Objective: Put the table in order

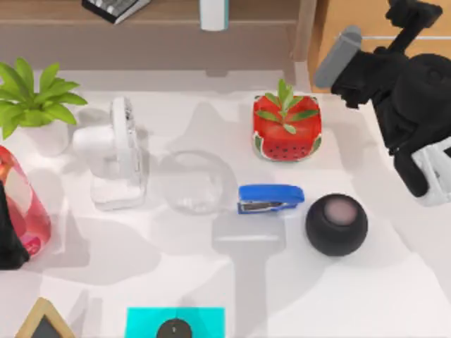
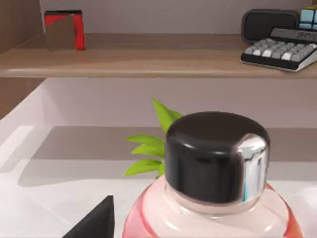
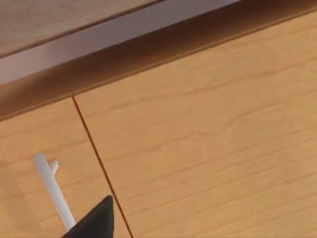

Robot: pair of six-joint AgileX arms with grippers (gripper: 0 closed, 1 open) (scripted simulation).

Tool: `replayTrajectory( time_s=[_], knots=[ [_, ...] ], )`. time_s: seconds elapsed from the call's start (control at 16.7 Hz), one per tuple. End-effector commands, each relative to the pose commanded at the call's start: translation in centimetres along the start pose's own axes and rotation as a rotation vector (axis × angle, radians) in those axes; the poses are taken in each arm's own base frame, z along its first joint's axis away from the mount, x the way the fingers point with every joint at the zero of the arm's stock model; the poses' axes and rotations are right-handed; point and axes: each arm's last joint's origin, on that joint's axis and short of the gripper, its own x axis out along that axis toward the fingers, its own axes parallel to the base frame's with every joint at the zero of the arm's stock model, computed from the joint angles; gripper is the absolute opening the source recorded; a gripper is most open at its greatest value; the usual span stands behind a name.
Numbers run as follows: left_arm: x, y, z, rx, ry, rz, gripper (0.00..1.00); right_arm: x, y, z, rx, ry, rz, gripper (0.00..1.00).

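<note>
Still early: your left tool point(image 1: 10, 239) sits at the red bottle point(image 1: 21, 204), grip unclear; stapler point(image 1: 270, 198) and speaker point(image 1: 336, 224) remain loose on the table point(image 1: 338, 296) beside your right tool point(image 1: 423, 176), also unclear.

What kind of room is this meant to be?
Probably a home office desk, rendered in simulation: a blue stapler on the white table, a keyboard on the shelf, potted plants nearby.

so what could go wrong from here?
1. The left gripper sits at the red bottle near the table edge; a loose hold could tip it.
2. The potted plant stands close behind; lifting may brush its leaves.
3. The right gripper is near the cabinet handle and could hit it.
</note>
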Motion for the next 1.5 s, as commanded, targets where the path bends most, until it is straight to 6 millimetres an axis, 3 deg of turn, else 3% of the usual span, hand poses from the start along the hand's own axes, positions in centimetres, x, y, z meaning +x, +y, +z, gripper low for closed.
replayTrajectory(
  time_s=[0.36, 0.54, 0.72, 1.08, 1.5],
  knots=[
    [0.0, 0.0, 0.0, 0.000, 0.000, 0.000, 1.00, 0.6, -3.1, 11.3, 0.563, -0.111, -0.043, 1.00],
    [0.0, 0.0, 0.0, 0.000, 0.000, 0.000, 1.00, 1.4, -3.2, 15.9, 0.833, -0.090, -0.024, 1.00],
    [0.0, 0.0, 0.0, 0.000, 0.000, 0.000, 1.00, 2.4, -2.4, 19.0, 1.042, -0.019, -0.011, 1.00],
    [0.0, 0.0, 0.0, 0.000, 0.000, 0.000, 1.00, 3.4, 1.0, 21.9, 1.232, 0.118, -0.010, 1.00],
    [0.0, 0.0, 0.0, 0.000, 0.000, 0.000, 1.00, 3.6, 1.2, 21.8, 1.239, 0.128, -0.011, 1.00]
  ],
)
